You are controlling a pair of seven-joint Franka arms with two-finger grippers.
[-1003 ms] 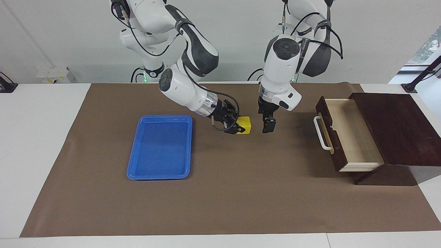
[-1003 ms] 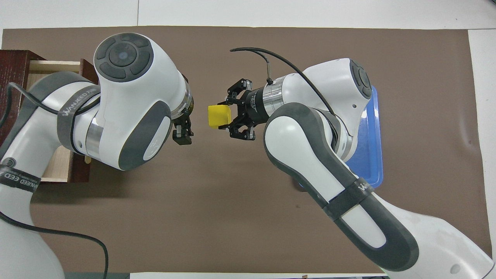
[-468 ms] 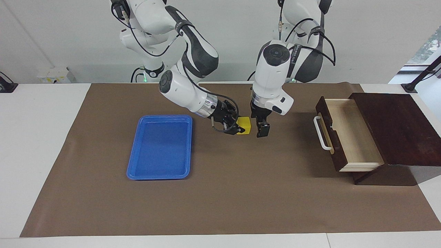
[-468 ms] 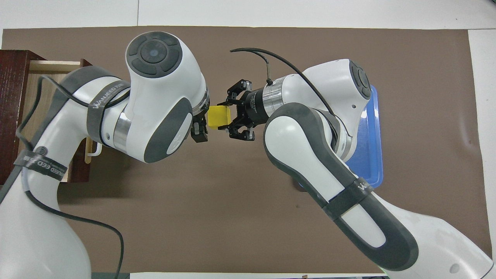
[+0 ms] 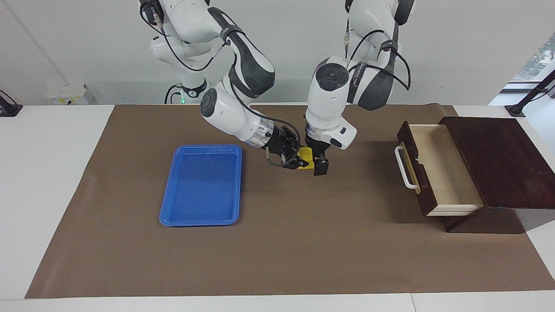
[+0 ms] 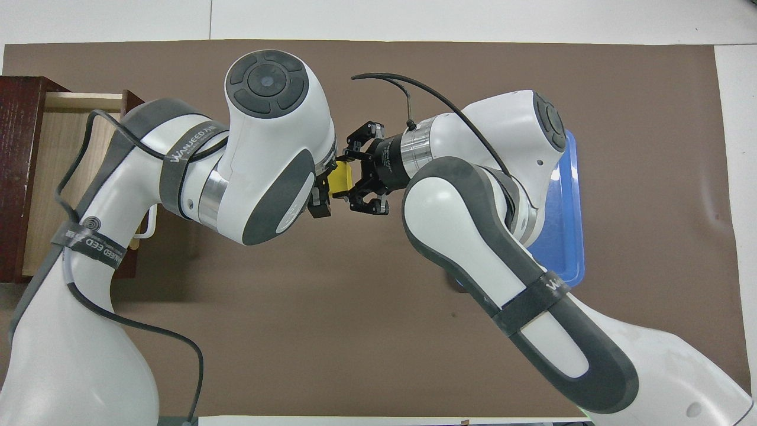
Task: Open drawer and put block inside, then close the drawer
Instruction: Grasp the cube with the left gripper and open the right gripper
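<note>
- Right gripper (image 5: pixel 299 162): fingertips clamped on the block (image 5: pixel 306 154), holding it up above the brown mat (image 5: pixel 282 242) around mid-table; wrist tilted low, pointing toward the left arm's end of the table. In the overhead view the same gripper (image 6: pixel 344 179) shows its black links splayed on either side of the yellow cube (image 6: pixel 342 177).
- Left gripper (image 5: pixel 320 161): pointing straight down, fingers spread wide, set at the side of the block away from the right gripper. One dark finger (image 5: pixel 321 166) hangs just beside the cube; whether it touches cannot be told. From overhead, the left arm's wrist covers most of this gripper (image 6: pixel 321 201) and part of the cube.
- Block: small, bright yellow, off the mat, between the two grippers; well apart from the drawer, not in it.
- Drawer (image 5: pixel 433 169): pulled out of its dark wooden box (image 5: pixel 498 160) at the left arm's end of the table; pale wood interior showing; dark front with a white bar handle (image 5: pixel 404 168) facing mid-table.
- Blue tray (image 5: pixel 204 221): flat on the mat toward the right arm's end of the table, near the right arm's wrist; partly hidden by that arm in the overhead view (image 6: pixel 568 236).
- Brown mat: covers most of the white table (image 5: pixel 47 182).
</note>
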